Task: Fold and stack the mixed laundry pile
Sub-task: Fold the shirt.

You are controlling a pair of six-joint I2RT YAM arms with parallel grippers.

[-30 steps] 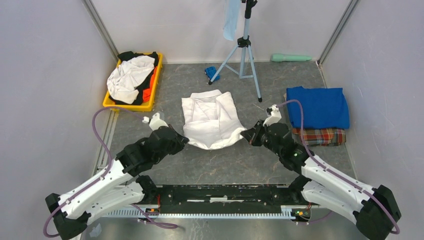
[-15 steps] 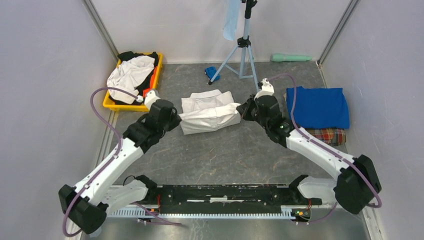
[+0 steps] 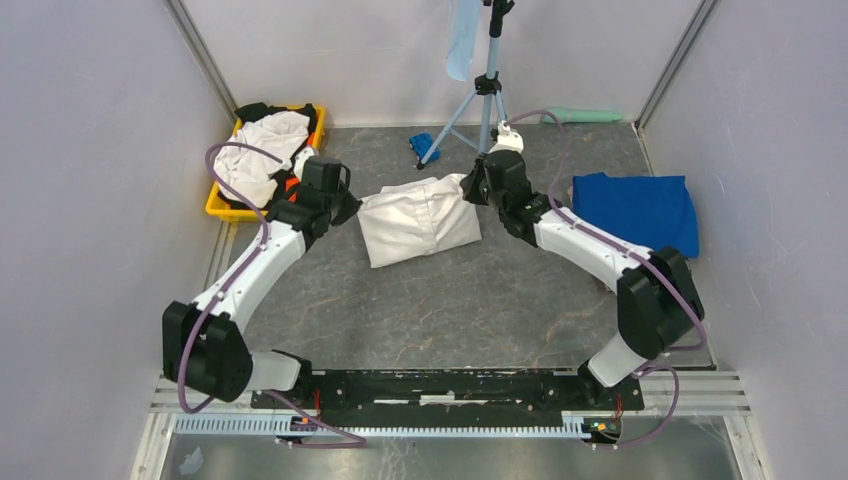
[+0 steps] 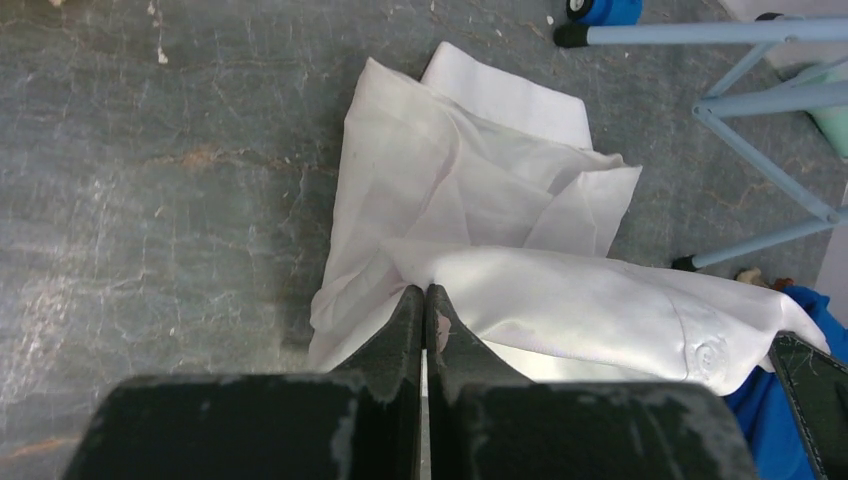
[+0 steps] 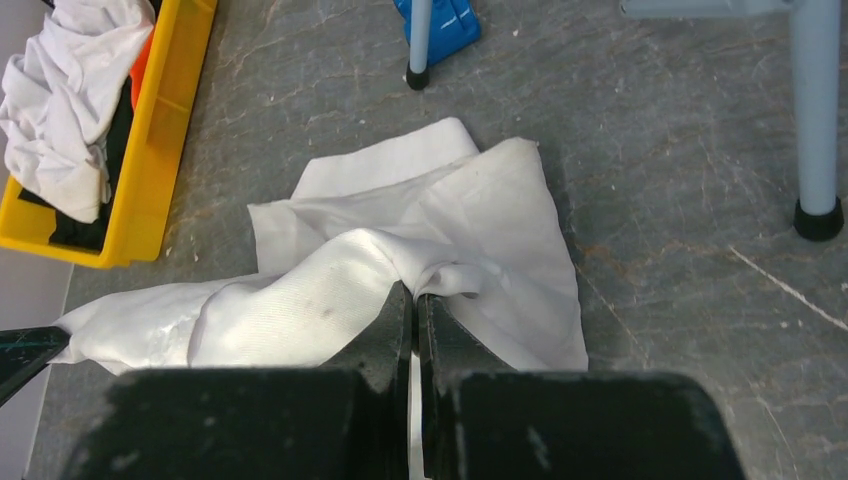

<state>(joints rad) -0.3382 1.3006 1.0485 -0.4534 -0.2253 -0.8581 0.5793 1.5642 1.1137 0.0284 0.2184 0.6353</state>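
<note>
A white shirt (image 3: pixel 418 220) lies in the middle of the grey table, folded over on itself. My left gripper (image 3: pixel 350 208) is shut on its left far corner, and the pinched cloth shows at the fingertips in the left wrist view (image 4: pixel 422 292). My right gripper (image 3: pixel 468 190) is shut on the right far corner, bunching the fabric (image 5: pixel 413 290). The top layer (image 4: pixel 600 300) stretches between the two grippers over the lower layer (image 5: pixel 480 220). More of the laundry pile (image 3: pixel 262 160), white, black and orange, fills a yellow bin (image 3: pixel 225 210) at the far left. A folded royal-blue T-shirt (image 3: pixel 635 212) lies at the right.
A tripod (image 3: pixel 488 90) stands just behind the shirt, one foot (image 5: pixel 417 78) close to its far edge and another (image 5: pixel 818 218) to the right. A small bright-blue object (image 3: pixel 422 146) lies by the tripod. A pale-blue cloth (image 3: pixel 462 35) hangs from it. Walls close in on three sides.
Both grippers, shut on the shirt's near edge, carried it up and away to the far edge, folding the shirt in half. Both arms are now stretched far out.
</note>
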